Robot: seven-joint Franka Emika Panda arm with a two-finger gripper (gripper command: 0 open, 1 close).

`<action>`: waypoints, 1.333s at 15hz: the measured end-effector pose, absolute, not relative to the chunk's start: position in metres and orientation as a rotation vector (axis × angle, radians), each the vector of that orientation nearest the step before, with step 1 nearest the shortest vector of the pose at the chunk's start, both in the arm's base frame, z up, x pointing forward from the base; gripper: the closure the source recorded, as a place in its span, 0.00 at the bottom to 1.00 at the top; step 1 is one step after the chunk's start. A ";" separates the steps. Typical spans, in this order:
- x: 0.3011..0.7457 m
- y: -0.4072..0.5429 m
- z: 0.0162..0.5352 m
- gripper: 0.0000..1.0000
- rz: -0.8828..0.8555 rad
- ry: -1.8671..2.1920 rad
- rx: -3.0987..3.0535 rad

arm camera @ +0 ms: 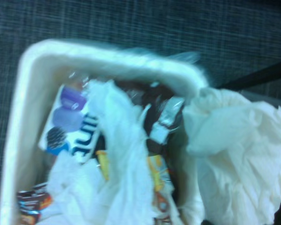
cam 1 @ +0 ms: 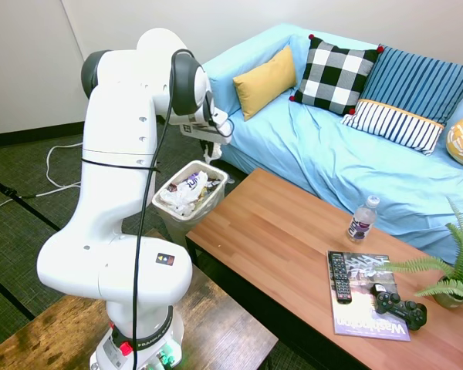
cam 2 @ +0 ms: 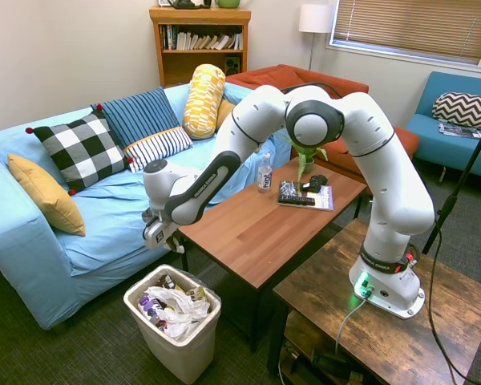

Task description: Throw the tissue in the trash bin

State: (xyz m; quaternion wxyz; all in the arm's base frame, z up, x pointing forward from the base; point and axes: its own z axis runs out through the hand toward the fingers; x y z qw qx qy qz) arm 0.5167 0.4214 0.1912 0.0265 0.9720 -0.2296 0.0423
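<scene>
The trash bin stands on the dark carpet in the foreground of the second exterior view, just off the corner of the low wooden surface. Its white liner is folded over the rim, and it is heaped with crumpled white paper and printed wrappers.

Directly above the bin hangs the white arm's pincer, clear of the rim. The first exterior view shows it gripping a tissue, but neither exterior view shows how far it is spread; that cannot be told.

The tissue, a big crumpled white wad, shows largest in the blurred wrist view. There it rises from the picture's lower edge beside the bin's rim. It is held, not lying in the scene.

Farther back on the surface stand a water bottle, a magazine with a black remote on it, a black game controller and a potted plant.

Behind runs a blue-covered sofa with a yellow cushion and a black-and-white checked one. A wooden bookshelf stands against the far wall.
</scene>
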 end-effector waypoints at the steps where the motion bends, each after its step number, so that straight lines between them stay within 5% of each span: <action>1: 0.505 0.438 0.186 1.00 0.128 -0.684 3.002; 2: 0.497 0.448 0.180 1.00 0.125 -0.667 3.000; 3: 0.491 0.454 0.173 0.00 0.118 -0.662 2.995; 20: 0.488 0.457 0.151 0.00 0.109 -0.701 2.964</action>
